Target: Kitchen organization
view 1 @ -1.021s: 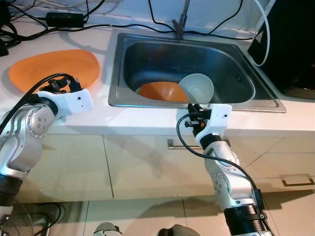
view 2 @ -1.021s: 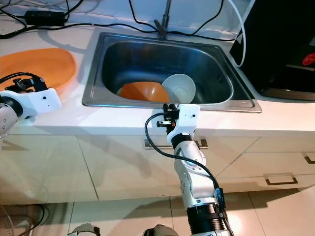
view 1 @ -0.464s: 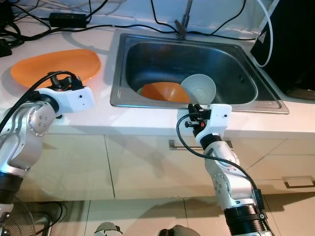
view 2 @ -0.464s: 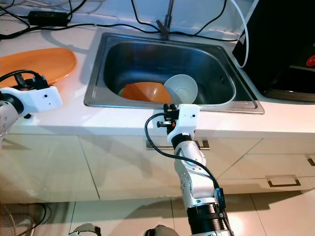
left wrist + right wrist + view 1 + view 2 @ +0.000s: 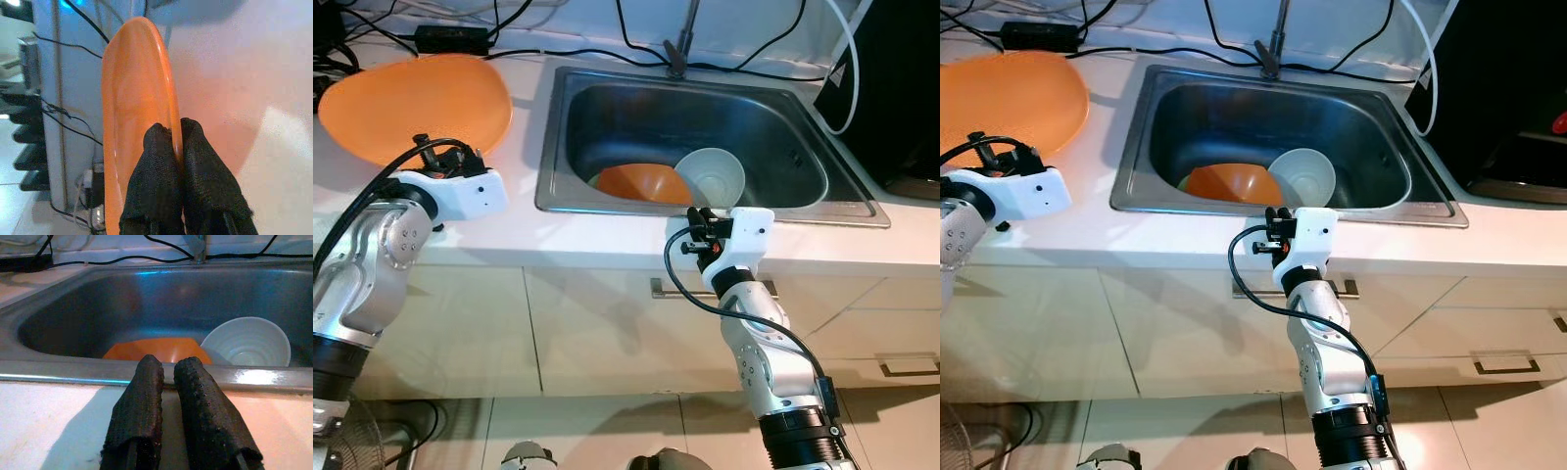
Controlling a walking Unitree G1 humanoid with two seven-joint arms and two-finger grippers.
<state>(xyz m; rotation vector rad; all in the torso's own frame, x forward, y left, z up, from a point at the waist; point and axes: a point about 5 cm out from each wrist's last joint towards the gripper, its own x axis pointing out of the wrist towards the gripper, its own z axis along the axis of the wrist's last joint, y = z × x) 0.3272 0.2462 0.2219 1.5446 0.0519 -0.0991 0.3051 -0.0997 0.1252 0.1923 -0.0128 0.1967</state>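
Plate (image 5: pixel 411 106) pinched at its rim by my left gripper (image 5: pixel 172 142), tilted up off the counter (image 5: pixel 519 235) left of the sink (image 5: pixel 822 196).
My right gripper (image 5: pixel 168 369) hovers at the sink's front edge, its 2 fingers slightly apart with nothing between them; inside sit an orange bowl (image 5: pixel 641 182) and a white bowl (image 5: pixel 710 176).

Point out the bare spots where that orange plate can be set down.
Free: the white counter between the orange plate, gripped by the left gripper, and the sink; also the sink's far half by the faucet. Crowded: the sink's near side with the orange bowl and white bowl, and the cables along the back.
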